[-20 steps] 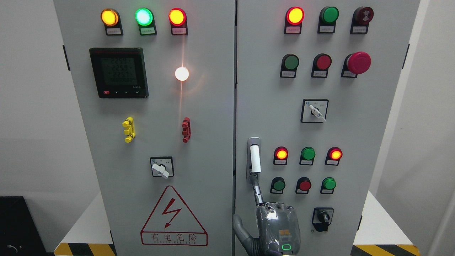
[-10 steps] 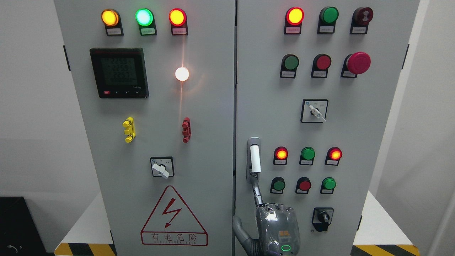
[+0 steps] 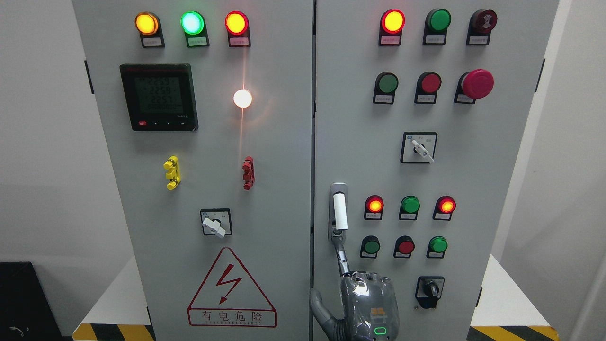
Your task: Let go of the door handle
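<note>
The white door handle [image 3: 339, 211] stands upright in its grey recess on the right cabinet door [image 3: 473, 156], near the door's left edge. My right hand [image 3: 367, 305] comes up from the bottom edge just below it, with its back towards me. One finger [image 3: 342, 258] is stretched up, and its tip reaches the handle's lower end. The thumb [image 3: 318, 305] is spread out to the left. The hand does not wrap the handle and holds nothing. Both doors look shut.
The right door carries lit and unlit push buttons, a red emergency button [image 3: 477, 83] and two rotary switches [image 3: 419, 148]. The left door [image 3: 213, 189] has a meter [image 3: 158, 97], lamps and a warning triangle [image 3: 231, 290]. White walls stand on both sides.
My right hand has sunk a few pixels and drifted slightly left. The finger still reaches the handle's lower end. The doors have not moved.
</note>
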`<state>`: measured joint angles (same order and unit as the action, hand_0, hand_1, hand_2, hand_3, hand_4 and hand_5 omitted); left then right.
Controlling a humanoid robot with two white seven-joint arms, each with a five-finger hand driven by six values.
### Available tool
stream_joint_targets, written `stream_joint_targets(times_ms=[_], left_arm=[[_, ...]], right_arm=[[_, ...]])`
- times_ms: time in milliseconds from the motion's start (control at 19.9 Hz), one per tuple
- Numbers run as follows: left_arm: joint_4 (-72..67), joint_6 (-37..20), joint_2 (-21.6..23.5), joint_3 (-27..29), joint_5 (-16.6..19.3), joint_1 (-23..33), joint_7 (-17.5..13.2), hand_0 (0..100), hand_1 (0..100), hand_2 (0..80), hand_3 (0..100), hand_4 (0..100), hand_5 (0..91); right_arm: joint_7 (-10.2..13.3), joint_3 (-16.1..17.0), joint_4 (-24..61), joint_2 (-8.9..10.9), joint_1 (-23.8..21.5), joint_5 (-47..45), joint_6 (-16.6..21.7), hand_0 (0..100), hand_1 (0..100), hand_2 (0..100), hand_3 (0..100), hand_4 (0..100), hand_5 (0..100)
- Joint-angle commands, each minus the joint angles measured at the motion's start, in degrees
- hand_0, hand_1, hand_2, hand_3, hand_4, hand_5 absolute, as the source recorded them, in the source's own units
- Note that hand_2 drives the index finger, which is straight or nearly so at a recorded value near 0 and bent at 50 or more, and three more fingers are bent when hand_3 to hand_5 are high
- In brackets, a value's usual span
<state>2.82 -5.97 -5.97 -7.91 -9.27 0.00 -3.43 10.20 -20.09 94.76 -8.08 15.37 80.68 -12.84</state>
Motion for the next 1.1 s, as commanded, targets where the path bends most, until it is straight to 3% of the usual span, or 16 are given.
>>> stream_joint_targets(times_ms=[0, 1053], left_arm=[[-0.01, -0.01, -0.01, 0.0, -0.05, 0.53, 0.0, 12, 56, 0.0, 0, 0, 0.0], [-0.01, -0.01, -0.01, 0.0, 0.04, 0.53, 0.0, 12, 56, 0.0, 0, 0, 0.0]], right_arm=[[0.09, -0.12, 0.17, 0.0, 0.01, 0.0, 0.01, 42, 31, 0, 100, 100, 100], [1.32, -0.47, 2.1, 0.0, 0.01, 0.0, 0.01, 41, 31, 8, 100, 99, 100]])
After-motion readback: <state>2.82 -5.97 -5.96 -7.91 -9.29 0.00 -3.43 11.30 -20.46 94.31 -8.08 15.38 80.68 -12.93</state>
